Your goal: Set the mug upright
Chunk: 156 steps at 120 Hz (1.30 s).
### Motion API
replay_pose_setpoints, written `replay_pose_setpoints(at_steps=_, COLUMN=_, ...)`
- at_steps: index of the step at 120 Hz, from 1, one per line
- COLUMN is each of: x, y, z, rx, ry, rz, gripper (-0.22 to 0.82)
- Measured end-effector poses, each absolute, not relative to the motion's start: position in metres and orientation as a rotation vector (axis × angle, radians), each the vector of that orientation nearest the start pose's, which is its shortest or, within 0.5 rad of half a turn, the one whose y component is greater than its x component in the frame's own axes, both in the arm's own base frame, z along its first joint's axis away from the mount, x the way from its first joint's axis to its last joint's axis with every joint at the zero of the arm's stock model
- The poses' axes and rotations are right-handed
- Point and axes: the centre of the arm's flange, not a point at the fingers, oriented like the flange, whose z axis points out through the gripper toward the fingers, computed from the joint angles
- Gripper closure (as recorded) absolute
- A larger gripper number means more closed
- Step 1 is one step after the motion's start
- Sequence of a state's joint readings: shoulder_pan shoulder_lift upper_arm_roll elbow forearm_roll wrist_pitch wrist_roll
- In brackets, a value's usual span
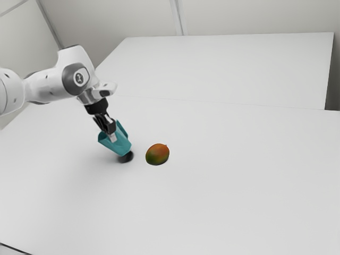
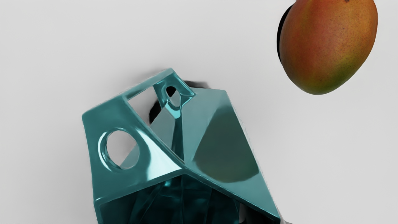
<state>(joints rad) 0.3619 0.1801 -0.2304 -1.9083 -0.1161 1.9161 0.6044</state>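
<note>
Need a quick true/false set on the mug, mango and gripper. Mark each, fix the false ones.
1. The mug is tilted, not upright. True.
2. The mango lies farther toward the exterior view's right than the mug. True.
3. The mango touches the mug. False: a stretch of bare table separates them.
4. The gripper is at the mug. True.
5. The mango is green all over. False: it is largely orange-red, with green on part of it.
6. The mug is white. False: it is teal.

Mug and mango cropped, wrist view
</note>
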Motion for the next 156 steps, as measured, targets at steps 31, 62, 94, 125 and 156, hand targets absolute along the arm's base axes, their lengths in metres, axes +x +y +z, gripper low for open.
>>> replay_pose_setpoints(at_steps=31, x=0.567, y=0.041, z=0.385, rx=-3.144, ry=0.607, rz=0.141, gripper=0.78)
replay_pose_setpoints(at_steps=62, x=0.566, y=0.029, z=0.383, rx=-3.118, ry=0.499, rz=0.143, gripper=0.78)
replay_pose_setpoints(at_steps=94, x=0.562, y=0.024, z=0.373, rx=-3.133, ry=0.397, rz=0.233, gripper=0.78)
replay_pose_setpoints(at_steps=125, x=0.564, y=0.011, z=0.362, rx=-3.138, ry=0.361, rz=0.288, gripper=0.78)
replay_pose_setpoints(at_steps=156, x=0.564, y=0.01, z=0.362, rx=-3.142, ry=0.316, rz=0.29, gripper=0.57)
